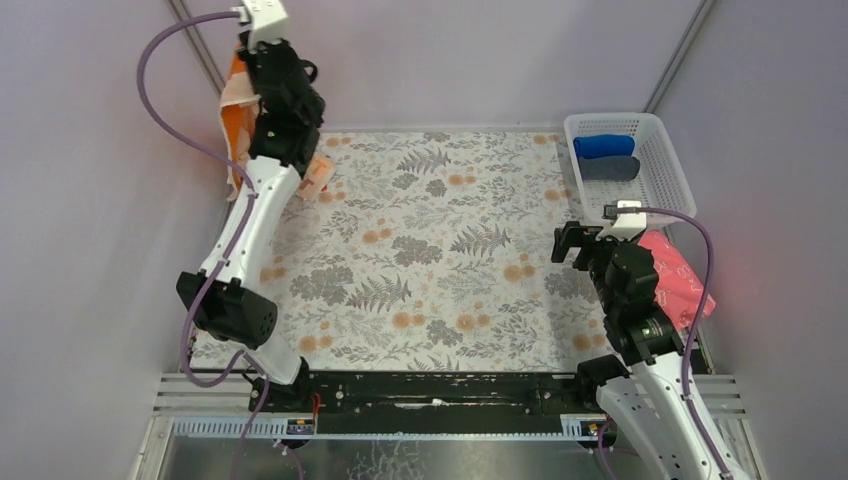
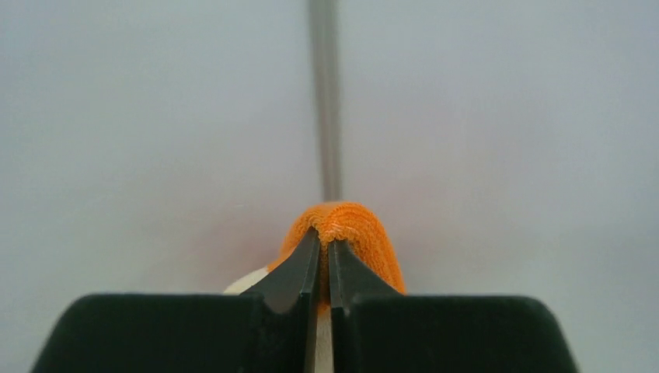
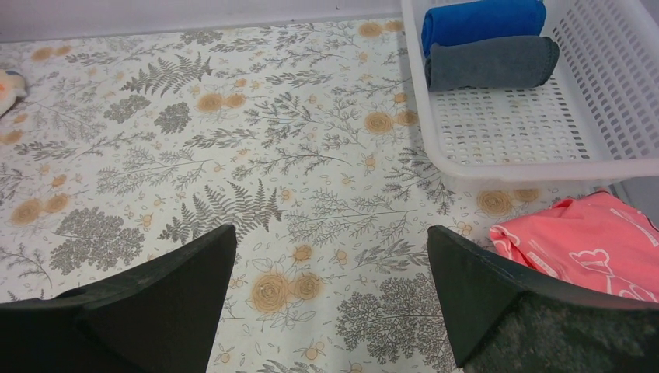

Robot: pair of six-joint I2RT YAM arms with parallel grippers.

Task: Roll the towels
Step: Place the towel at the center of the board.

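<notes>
Up in the upper left of the top view, the orange-bordered towel point(image 1: 234, 112) hangs lifted off the bench point(image 1: 440, 250), pinched by the left tool point(image 2: 326, 242). The wrist view shows the jaws closed tight on a fold of its orange edge, with a sliver of cream cloth showing below. The left arm point(image 1: 250, 220) hides the towel's lower end, so I cannot tell whether it touches the bench.

Just right of that arm, the peach printed towel point(image 1: 318, 178) lies crumpled at the bench's upper-left corner, partly covered by the arm. The right wrist view catches only a scrap of it at the far left edge.

The bench wears a pale cover printed with grey ferns and orange flowers. Plain pale lilac walls point(image 1: 450, 60) close it in, and a metal strut point(image 2: 326, 93) runs up the wall directly behind the gripped towel.

At the upper right, a white basket point(image 1: 652, 122) holds a blue roll point(image 1: 603, 146) with a dark grey roll point(image 1: 608, 168) just beside it. Below the basket a pink cloth point(image 1: 675, 275) with a white outline pattern lies at the bench's right edge. The right tool point(image 1: 572, 243) hovers above the bench near it, jaws spread wide and holding nothing.
</notes>
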